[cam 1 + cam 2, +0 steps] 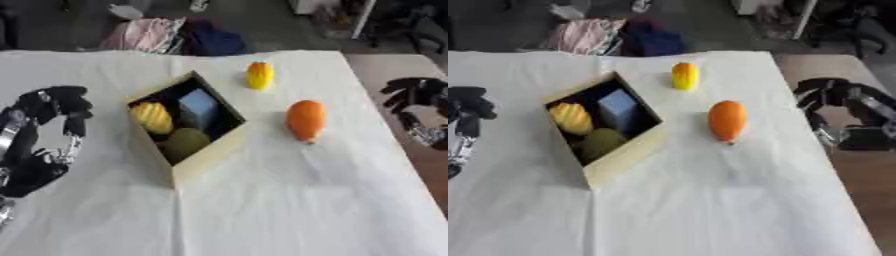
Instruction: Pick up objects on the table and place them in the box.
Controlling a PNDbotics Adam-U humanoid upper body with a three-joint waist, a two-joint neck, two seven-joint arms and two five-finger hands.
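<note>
Orange fruit (306, 120) left of right robot hand (833, 107)

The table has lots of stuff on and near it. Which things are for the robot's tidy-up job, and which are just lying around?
For the job:
box, already holding a yellow fruit, a green fruit and a pale blue block
orange fruit, on the table
small yellow fruit, on the table

Just lying about:
pink cloth, beyond the table
dark blue cloth, beside it
</note>
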